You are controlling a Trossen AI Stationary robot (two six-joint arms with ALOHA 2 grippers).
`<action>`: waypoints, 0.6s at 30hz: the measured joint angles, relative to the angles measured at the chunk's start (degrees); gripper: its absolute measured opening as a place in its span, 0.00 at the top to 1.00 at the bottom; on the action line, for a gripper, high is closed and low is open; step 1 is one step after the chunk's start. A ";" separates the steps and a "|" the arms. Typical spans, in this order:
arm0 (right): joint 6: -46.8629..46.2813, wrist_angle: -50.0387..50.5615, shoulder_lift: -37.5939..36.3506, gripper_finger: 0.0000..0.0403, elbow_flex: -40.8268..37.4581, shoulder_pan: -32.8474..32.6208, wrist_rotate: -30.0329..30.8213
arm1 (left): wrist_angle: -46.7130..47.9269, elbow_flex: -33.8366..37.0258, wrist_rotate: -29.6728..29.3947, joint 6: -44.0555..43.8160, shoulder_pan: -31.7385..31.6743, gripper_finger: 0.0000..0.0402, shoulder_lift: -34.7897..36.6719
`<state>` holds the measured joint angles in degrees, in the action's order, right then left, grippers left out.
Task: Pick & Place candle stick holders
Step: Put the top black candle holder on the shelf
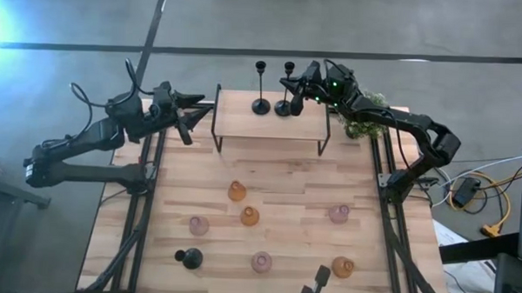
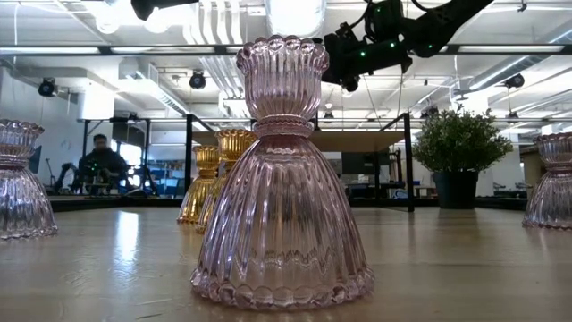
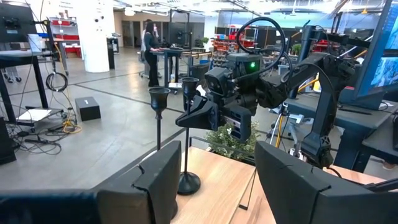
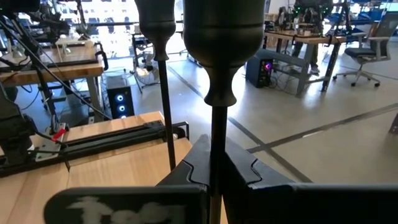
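Up on the raised shelf (image 1: pixel 271 121) at the far edge of the surface (image 1: pixel 286 178): right pincer (image 1: pixel 295 88) clenched on the thin stem of a black candle stick holder (image 4: pixel 216 43), upright, base on the shelf. Just beside it, a second black holder (image 1: pixel 261 87), standing free. Left pincer (image 1: pixel 195 111) released, near the shelf's left end, grasping nothing. Below, scattered across the surface: pink and amber glass holders (image 1: pixel 250 217), plus a third black holder (image 1: pixel 188 258) toward the near left corner. Green plant (image 1: pixel 363 115) behind the right arm.
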<state>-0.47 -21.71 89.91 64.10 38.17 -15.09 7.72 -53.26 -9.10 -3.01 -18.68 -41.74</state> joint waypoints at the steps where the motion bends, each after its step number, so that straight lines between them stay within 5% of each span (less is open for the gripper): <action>1: 0.00 0.00 0.00 0.98 0.00 0.00 0.00 | 0.00 0.01 0.00 0.00 0.00 0.48 0.00; 18: -0.20 -0.02 0.00 0.97 -0.02 0.00 -0.24 | 0.02 0.03 0.01 0.00 0.00 0.48 0.00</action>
<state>-0.67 -21.74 89.91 64.07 38.17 -15.33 7.74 -53.23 -9.09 -3.01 -18.68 -41.74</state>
